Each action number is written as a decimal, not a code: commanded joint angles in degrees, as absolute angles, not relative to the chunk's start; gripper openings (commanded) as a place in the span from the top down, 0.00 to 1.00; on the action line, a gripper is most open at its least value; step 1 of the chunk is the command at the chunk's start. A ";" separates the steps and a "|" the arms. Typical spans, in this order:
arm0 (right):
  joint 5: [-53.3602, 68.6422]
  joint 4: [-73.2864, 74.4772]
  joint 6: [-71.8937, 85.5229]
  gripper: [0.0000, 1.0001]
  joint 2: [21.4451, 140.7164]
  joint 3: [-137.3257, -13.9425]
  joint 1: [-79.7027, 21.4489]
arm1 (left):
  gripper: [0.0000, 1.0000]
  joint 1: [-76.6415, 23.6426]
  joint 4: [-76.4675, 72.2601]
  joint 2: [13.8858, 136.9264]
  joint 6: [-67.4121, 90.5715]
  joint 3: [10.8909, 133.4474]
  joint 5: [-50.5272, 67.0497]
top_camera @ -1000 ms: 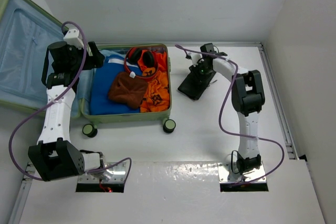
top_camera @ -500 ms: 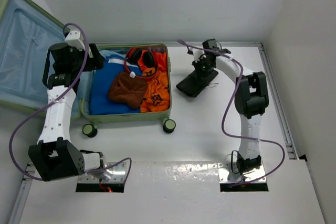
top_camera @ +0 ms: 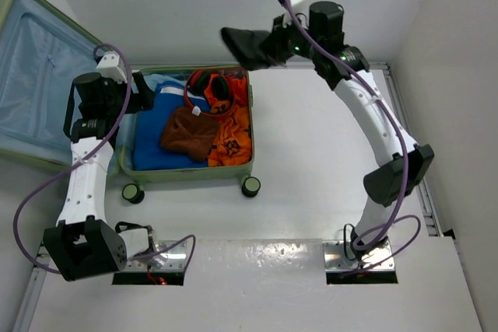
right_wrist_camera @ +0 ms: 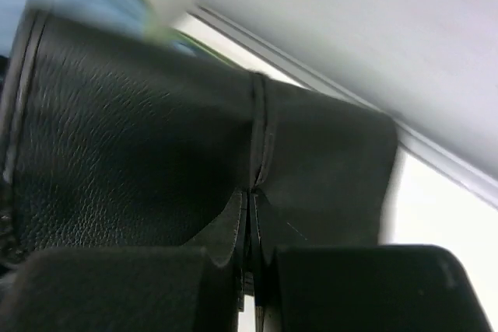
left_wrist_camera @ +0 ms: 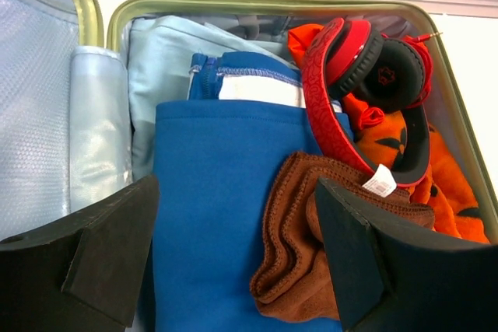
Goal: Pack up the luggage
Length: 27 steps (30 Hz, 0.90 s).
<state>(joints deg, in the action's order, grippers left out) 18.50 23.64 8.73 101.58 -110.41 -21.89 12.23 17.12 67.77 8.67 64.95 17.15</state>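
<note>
White walls were seen around a white table point(top_camera: 311, 192), and the luggage point(top_camera: 191, 172) was laid open on the left part of it. Its lid, lined in light blue, was spread toward the far left corner, and its base was placed beside it toward the middle of the table. A black caster wheel point(top_camera: 250, 186) was seen at the near right corner of the base.

The base was filled with a blue garment point(top_camera: 159, 126), a brown cloth point(top_camera: 188, 131) laid on top of it, an orange garment point(top_camera: 233, 134) along the right wall, and red and black headphones point(top_camera: 210, 87) at the far side.

The left gripper point(top_camera: 144, 87) was held over the left rim of the base, near the hinge, with its fingers wide apart and nothing between them. In the left wrist view the blue garment and the brown cloth were seen just below the spread fingers point(left_wrist_camera: 101, 254).

The right gripper point(top_camera: 276, 40) was raised high above the table, just beyond the far right corner of the luggage. Its fingers were pressed together on a black leather pouch point(top_camera: 245, 46), which was carried in the air and was not touching the luggage. In the right wrist view the pouch point(right_wrist_camera: 140, 153) was pinched at a seam.
</note>
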 commanded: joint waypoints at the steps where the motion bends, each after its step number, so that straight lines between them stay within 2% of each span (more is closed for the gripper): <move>1: 21.71 22.50 14.15 1.00 106.25 -117.58 -26.19 | 0.17 13.10 15.47 64.95 9.32 63.99 17.14; 5: 21.45 22.33 16.08 1.00 108.10 -116.46 -31.19 | 0.17 14.85 15.47 62.76 9.32 63.46 17.14; 10: 22.32 13.29 25.38 1.00 113.19 -105.73 -36.98 | 0.17 15.56 15.47 59.78 11.33 62.93 19.07; 13: 25.74 10.65 29.08 1.00 120.13 -108.88 -39.97 | 0.17 15.56 16.00 56.79 11.34 62.40 21.09; 17: 25.58 11.77 31.02 1.00 130.76 -121.00 -42.01 | 0.16 15.56 17.57 53.97 9.50 64.68 21.09; 20: 25.14 12.66 32.96 0.93 132.71 -122.08 -42.80 | 0.16 16.08 18.89 52.48 9.49 66.53 20.04; 24: 30.48 11.95 34.72 0.58 131.93 -117.35 -43.15 | 0.16 16.08 18.90 50.46 11.60 67.85 19.51; 27: 32.68 11.51 34.72 0.53 128.07 -114.00 -43.24 | 0.16 16.61 18.90 49.92 12.30 71.18 16.98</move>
<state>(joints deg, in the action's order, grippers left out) 28.97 12.49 33.39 132.84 -116.68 -42.63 15.64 19.68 51.22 10.81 67.24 19.14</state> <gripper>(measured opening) 0.462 0.841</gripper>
